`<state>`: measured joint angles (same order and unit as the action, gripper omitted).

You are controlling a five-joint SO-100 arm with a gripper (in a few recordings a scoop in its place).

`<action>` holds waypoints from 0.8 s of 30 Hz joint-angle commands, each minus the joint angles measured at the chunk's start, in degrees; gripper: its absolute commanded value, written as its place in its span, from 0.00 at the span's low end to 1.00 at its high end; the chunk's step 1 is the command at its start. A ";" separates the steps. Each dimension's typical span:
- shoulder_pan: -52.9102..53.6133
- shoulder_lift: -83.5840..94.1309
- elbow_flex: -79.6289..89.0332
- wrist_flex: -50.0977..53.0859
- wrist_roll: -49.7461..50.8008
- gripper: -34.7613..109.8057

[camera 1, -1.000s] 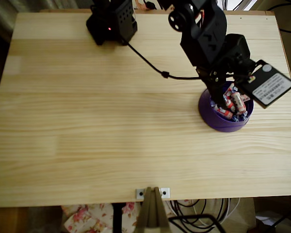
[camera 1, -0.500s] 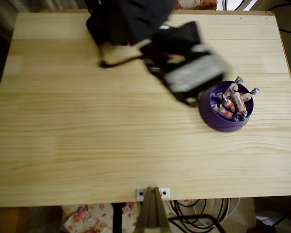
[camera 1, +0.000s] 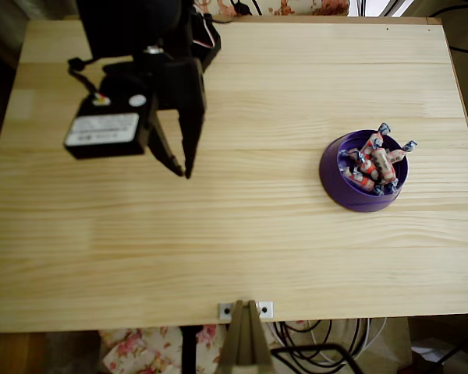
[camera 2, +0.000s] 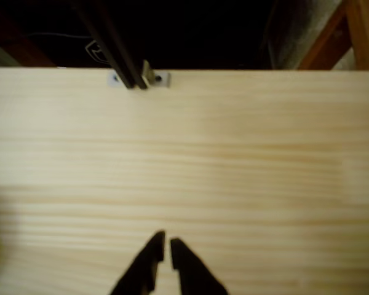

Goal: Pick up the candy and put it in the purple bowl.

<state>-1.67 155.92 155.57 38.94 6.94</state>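
The purple bowl stands on the right side of the wooden table in the overhead view. Several pink-and-white candies are heaped inside it, their twisted ends poking over the rim. My black gripper hangs over the left half of the table, far from the bowl. Its fingers point toward the front edge. In the wrist view the gripper has its tips almost touching over bare wood, shut with nothing between them.
A small metal bracket with a dark post is fixed to the table's front edge and also appears as the bracket in the wrist view. The arm's black base sits at the back edge. Cables lie on the floor below.
The arm has swung from above the purple bowl across to the left half of the table. The candies stay in the bowl.
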 commanded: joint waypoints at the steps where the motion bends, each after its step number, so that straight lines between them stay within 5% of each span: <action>1: 1.85 13.10 6.68 1.58 -1.32 0.24; 5: 3.08 32.96 17.31 8.00 -2.90 0.24; 24: 5.27 33.13 18.46 15.73 -3.60 0.24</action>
<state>2.81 188.26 175.52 53.88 3.08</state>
